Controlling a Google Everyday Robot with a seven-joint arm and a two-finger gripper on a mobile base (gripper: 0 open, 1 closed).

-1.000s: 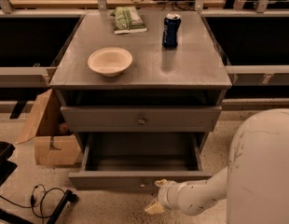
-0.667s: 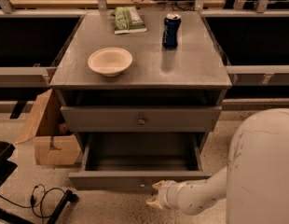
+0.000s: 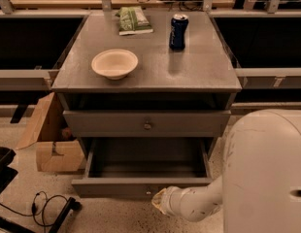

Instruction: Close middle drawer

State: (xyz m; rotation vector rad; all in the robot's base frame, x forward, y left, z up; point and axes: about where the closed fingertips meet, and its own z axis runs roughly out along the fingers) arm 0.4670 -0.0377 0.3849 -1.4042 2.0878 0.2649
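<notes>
The gripper (image 3: 159,201) is sitting slightly higher and further left than in the earlier frame, at the bottom center, just beside the knob (image 3: 148,192) on the middle drawer (image 3: 116,187). It is clenched, but whether it is touching the front cannot be told. The drawer is standing pulled out in the lower center, below the top drawer (image 3: 189,125), its grey box showing. In the upper half, the bench (image 3: 209,72) is carrying 1 bowl (image 3: 114,63), 1 can (image 3: 178,31) and 1 green packet (image 3: 134,20).
</notes>
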